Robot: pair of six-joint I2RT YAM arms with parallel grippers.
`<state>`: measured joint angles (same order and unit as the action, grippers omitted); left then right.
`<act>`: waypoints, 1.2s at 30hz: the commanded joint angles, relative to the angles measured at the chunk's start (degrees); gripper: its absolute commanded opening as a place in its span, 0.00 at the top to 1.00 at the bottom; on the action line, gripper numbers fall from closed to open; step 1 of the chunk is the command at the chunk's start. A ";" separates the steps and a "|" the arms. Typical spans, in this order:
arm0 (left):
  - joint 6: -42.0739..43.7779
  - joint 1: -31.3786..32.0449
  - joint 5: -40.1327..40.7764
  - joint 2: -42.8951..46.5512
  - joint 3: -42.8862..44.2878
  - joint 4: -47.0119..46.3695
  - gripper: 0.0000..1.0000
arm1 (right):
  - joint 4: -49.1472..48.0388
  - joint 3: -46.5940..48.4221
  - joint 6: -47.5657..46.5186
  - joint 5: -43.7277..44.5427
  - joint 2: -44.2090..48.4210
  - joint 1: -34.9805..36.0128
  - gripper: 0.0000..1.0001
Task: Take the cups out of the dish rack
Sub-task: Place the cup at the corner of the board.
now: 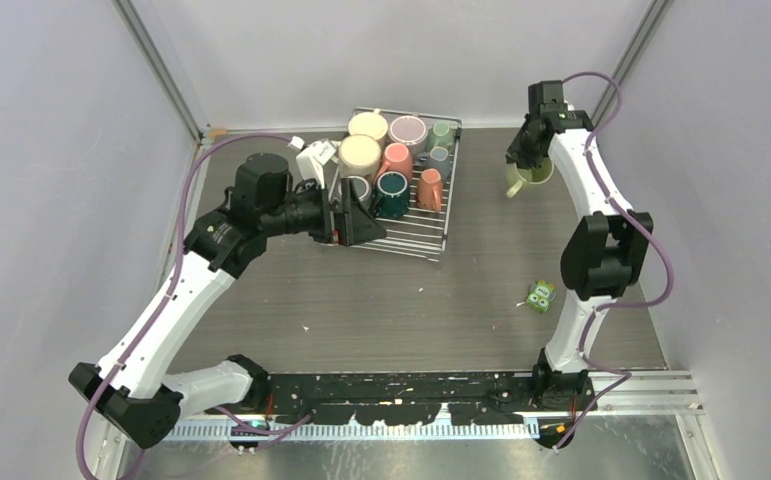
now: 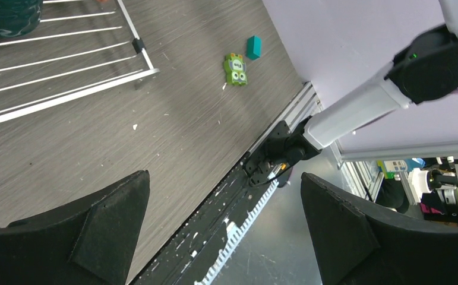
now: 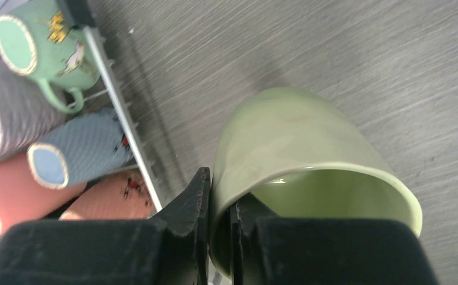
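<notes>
Right gripper [image 3: 220, 199] — pinching mug [image 3: 297, 136] rim, beside rack [image 3: 116, 101] edge

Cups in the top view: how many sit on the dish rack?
9. Back row: cream, mauve, green. Middle: cream, salmon, blue-grey. Front: grey, dark teal, salmon. The left arm may hide others.

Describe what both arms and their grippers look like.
The left arm and right arm both have white tubular links joined by black motor housings. A purple cable loops loosely along each. The left gripper and right gripper carry matte black, wedge-shaped fingers. No markings are visible.
</notes>
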<state>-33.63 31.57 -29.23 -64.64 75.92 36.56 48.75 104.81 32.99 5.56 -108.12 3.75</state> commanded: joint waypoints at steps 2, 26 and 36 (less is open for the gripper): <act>1.86 -0.11 1.02 3.12 0.28 1.35 0.00 | 0.37 10.83 -3.59 2.96 -6.61 -1.46 0.99; 1.35 -0.13 0.16 2.03 -0.28 2.08 0.00 | 12.38 33.43 -3.90 1.39 -30.54 -2.96 0.80; 0.32 -0.06 -0.12 0.64 -1.22 0.50 0.00 | 13.77 35.20 -3.87 1.10 -29.71 -2.96 0.36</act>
<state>-32.84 31.57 -28.62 -63.66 74.76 38.63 61.17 136.18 29.04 6.37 -140.31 1.02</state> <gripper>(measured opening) 0.996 0.565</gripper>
